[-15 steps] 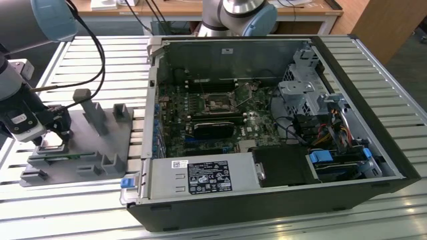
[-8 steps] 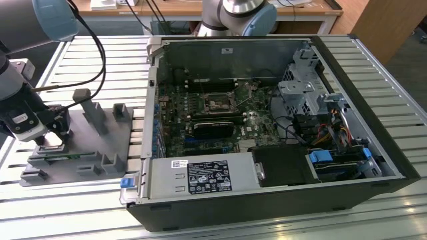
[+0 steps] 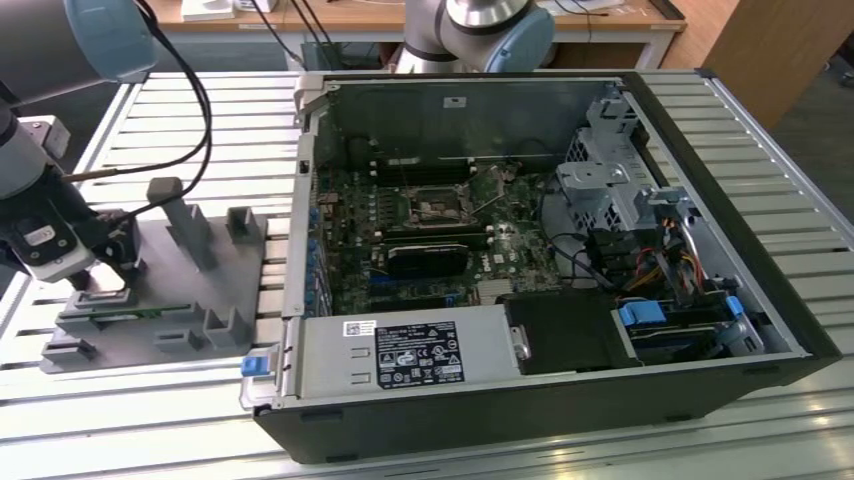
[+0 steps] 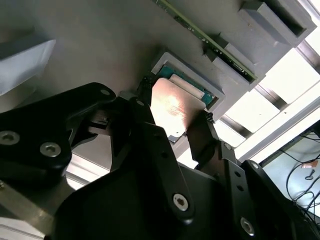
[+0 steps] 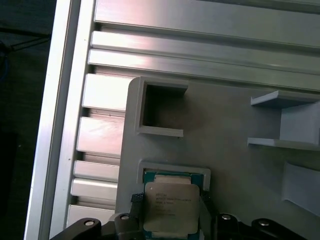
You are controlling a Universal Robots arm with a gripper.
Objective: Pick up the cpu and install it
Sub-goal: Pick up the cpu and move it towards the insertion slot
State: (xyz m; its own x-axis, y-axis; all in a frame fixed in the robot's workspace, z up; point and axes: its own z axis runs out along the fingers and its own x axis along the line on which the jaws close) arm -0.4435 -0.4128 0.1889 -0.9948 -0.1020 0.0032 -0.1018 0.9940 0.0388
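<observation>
Jaws are closed on opposite edges of the cpu [image 4: 170, 107], seated in its pocket of the grey fixture tray [image 3: 167, 285]. I judge pickup begun; the motherboard socket [image 3: 434, 208] looks unfilled, installation outstanding.

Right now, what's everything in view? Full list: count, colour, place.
table: 1, silver, slatted, under everything
computer case: 1, black, side open, on the table toward the exterior view's right
circuit board: 1, green, inside the case
tray: 1, grey, on the table at the exterior view's left
memory stick: 1, green, on edge in tray slots
chip: 1, silvery top, at a tray pocket
other arm: 1, grey and blue, behind the case
arm: 1, grey, over the tray
hand: 1, black, closed on two opposite edges of the chip
</observation>
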